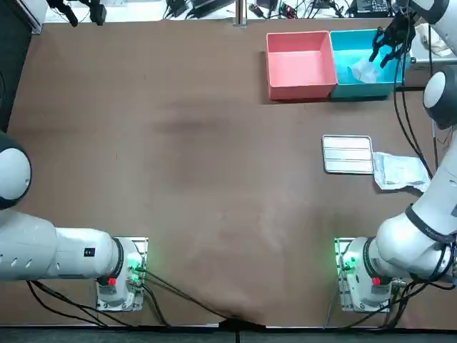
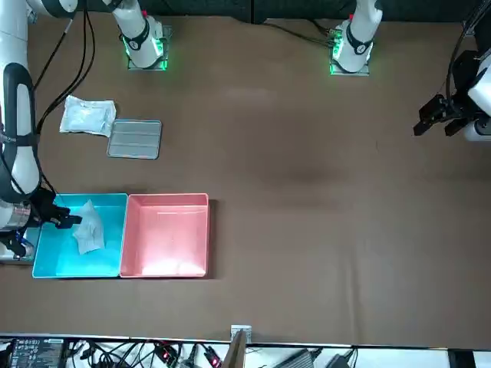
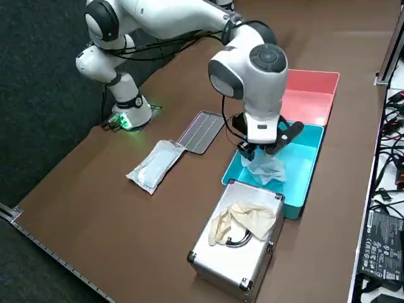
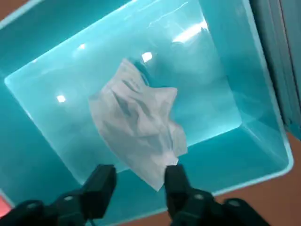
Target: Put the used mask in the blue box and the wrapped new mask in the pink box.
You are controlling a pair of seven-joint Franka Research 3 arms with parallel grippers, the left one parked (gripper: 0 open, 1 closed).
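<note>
The used mask (image 4: pixel 136 127), crumpled and pale, lies inside the blue box (image 4: pixel 51 146). My right gripper (image 4: pixel 138 173) hovers just above it, open, its fingers straddling the mask's near corner without holding it. From overhead the gripper (image 1: pixel 389 44) is over the blue box (image 1: pixel 343 37) at the far right, with the used mask (image 1: pixel 364 71) under it. The pink box (image 1: pixel 300 91) adjoins the blue one and holds nothing. The wrapped new mask (image 1: pixel 398 171) lies on the table nearer my right arm's base, also seen from the side as the wrapped mask (image 3: pixel 154 164).
A flat grey ridged tray (image 1: pixel 348 154) lies next to the wrapped mask. A metal case (image 3: pixel 237 252) with a cream cloth on top stands right against the blue box's outer side. Cables run along the far table edge.
</note>
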